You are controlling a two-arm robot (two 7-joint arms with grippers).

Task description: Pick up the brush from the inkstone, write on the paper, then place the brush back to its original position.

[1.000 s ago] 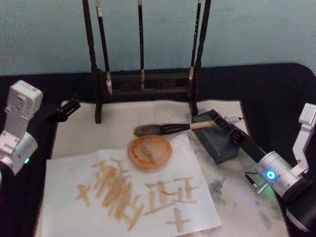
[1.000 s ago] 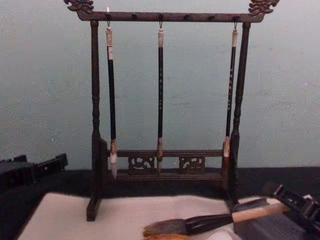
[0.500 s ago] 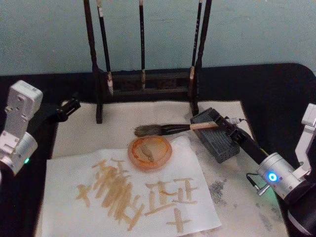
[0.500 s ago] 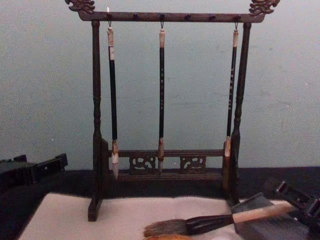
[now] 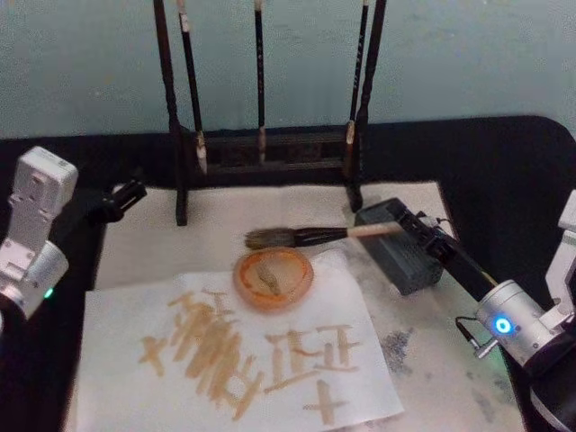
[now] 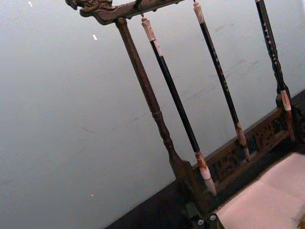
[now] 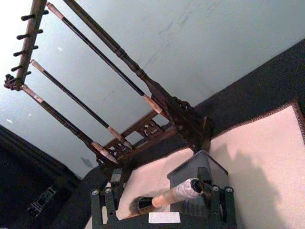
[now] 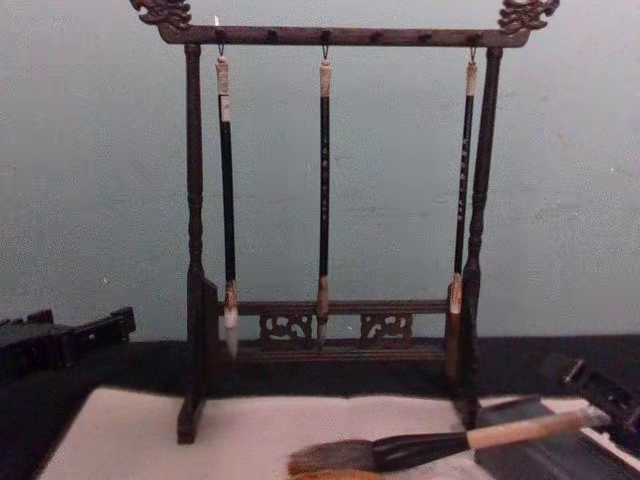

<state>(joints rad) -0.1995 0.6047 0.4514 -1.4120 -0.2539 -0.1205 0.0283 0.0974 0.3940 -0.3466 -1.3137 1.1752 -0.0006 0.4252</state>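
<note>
Now the thick beige-and-black calligraphy brush (image 5: 310, 236) lies with its handle end on the dark grey rectangular inkstone (image 5: 407, 263), above the off-white written paper (image 5: 117, 310). The right gripper (image 7: 161, 194) straddles that end, jaws wide apart. The left gripper (image 5: 121, 196) is parked far left; its jaws stand wide open.

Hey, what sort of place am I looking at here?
Probably a calligraphy desk: slim brushes hang on a wooden rack, an inkstone sits nearby, and the paper bears brushed strokes.
</note>
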